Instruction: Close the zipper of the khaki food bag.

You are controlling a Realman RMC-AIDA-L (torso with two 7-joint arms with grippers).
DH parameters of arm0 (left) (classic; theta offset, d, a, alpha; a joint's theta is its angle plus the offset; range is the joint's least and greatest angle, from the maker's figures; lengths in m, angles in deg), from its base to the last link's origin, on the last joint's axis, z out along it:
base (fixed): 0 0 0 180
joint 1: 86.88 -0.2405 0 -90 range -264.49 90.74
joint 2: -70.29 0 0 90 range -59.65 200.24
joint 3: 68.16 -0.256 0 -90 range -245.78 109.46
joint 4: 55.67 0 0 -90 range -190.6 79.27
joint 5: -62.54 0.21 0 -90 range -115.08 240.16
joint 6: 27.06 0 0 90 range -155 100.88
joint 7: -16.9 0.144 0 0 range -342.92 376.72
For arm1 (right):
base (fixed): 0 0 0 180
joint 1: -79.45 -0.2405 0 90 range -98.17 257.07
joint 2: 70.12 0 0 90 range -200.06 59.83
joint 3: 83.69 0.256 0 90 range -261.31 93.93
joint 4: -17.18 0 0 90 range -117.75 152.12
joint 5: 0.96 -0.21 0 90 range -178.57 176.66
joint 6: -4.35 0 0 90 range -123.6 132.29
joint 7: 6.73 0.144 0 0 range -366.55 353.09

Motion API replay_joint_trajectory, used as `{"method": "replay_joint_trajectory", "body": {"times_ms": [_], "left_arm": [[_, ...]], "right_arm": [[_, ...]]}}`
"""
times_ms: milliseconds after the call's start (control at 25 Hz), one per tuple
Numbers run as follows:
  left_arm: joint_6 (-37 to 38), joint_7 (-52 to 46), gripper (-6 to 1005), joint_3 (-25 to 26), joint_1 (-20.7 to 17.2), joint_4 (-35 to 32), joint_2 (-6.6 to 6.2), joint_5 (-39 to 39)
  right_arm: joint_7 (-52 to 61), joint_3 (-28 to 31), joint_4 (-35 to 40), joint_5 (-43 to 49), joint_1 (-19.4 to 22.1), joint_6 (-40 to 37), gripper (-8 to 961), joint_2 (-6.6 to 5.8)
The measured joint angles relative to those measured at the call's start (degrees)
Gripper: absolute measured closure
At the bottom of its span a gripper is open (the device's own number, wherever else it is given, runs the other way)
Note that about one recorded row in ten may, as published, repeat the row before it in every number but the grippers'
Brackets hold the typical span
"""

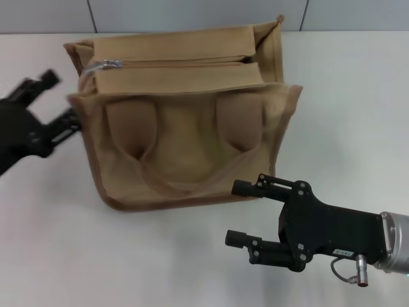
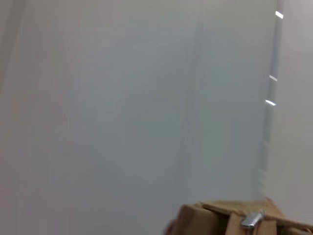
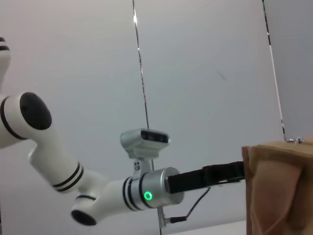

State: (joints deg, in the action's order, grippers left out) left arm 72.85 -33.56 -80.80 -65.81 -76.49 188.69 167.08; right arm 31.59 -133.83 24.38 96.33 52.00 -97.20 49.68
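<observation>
Pull tab sits at the bag's left end, nearest the left gripper.
Head view: zipper (image 1: pixel 172 62) runs left-right across the bag (image 1: pixel 185 121); left gripper (image 1: pixel 54 102) open beside it, right gripper (image 1: pixel 246 214) open, holding nothing, in front. Left wrist: tab (image 2: pixel 252 219) close. Right wrist: bag edge, left arm (image 3: pixel 98 196) beyond.

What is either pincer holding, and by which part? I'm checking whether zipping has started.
Nothing. The left pincer is open beside the khaki food bag; the right pincer is open in front of it.
</observation>
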Motion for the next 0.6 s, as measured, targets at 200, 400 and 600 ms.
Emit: {"method": "replay_joint_trajectory", "body": {"times_ms": [200, 400, 600], "left_arm": [[-0.88, -0.82, 184, -4.47, 2.29, -0.74, 0.03, 0.77], [-3.08, -0.81, 184, -3.93, 3.99, 0.05, 0.26, 0.33], [-3.18, -0.59, 184, -2.51, 3.49, 1.43, 0.33, -5.17]], "right_arm": [[0.00, 0.00, -0.59, 0.00, 0.12, 1.06, 244, 0.00], [0.00, 0.07, -0.60, 0.00, 0.11, 1.49, 245, 0.00], [-0.05, 0.12, -0.60, 0.00, -0.15, 2.00, 246, 0.00]]}}
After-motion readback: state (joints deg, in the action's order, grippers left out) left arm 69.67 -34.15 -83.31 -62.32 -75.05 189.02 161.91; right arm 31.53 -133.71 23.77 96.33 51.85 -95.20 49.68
